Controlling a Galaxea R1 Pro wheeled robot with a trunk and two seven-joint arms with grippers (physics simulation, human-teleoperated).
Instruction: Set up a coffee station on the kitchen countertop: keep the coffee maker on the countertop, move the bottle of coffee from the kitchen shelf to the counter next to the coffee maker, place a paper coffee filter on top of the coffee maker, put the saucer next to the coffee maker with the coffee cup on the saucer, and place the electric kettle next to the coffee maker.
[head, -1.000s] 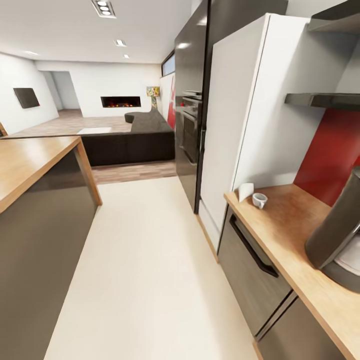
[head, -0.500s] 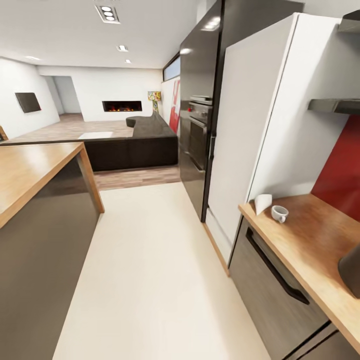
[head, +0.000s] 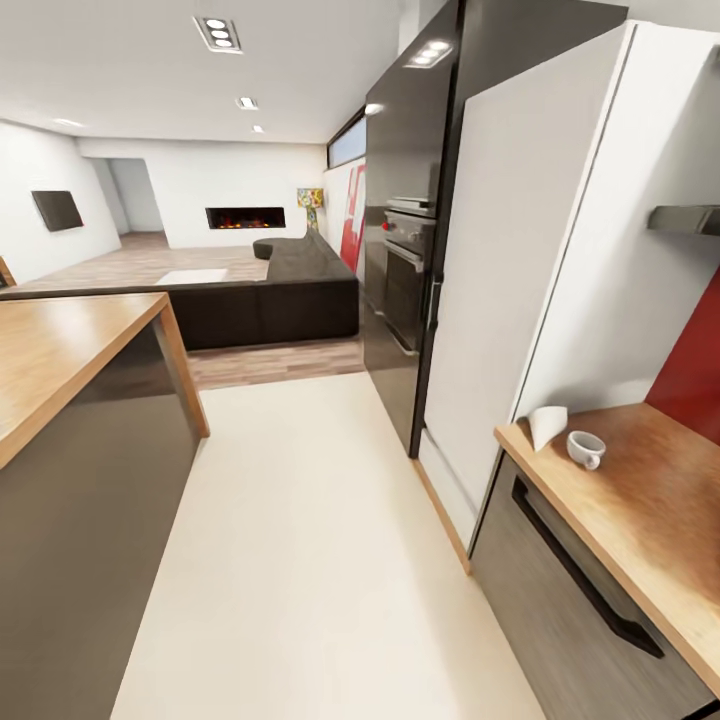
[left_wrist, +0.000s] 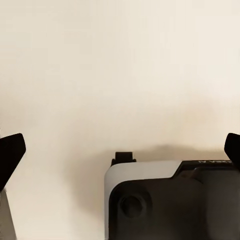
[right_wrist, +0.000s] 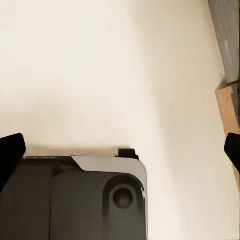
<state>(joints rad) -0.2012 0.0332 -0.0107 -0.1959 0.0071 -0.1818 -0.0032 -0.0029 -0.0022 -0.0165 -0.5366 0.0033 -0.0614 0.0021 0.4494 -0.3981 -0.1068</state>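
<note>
A white coffee cup (head: 585, 448) stands on the wooden countertop (head: 640, 510) at the right, close to its far end. Beside it a white paper coffee filter (head: 548, 424) leans against the white cabinet side. In the left wrist view my left gripper (left_wrist: 120, 150) hangs open over the pale floor, its dark fingertips (left_wrist: 11, 152) far apart with nothing between them. My right gripper (right_wrist: 120, 150) is open in the same way over the floor, with nothing held. The coffee maker, bottle, saucer and kettle are out of view.
A tall white cabinet (head: 560, 250) and a black oven column (head: 405, 250) line the right side. A wooden-topped island (head: 60, 350) stands at the left. Pale floor (head: 300, 560) runs between them toward a dark sofa (head: 270, 290). A dark drawer front (head: 580, 610) sits under the countertop. My base (left_wrist: 170, 200) shows below the grippers.
My base has rolled forward: cup, filter and countertop shifted right and down in the picture, and the dark coffee maker at the right edge has left the frame.
</note>
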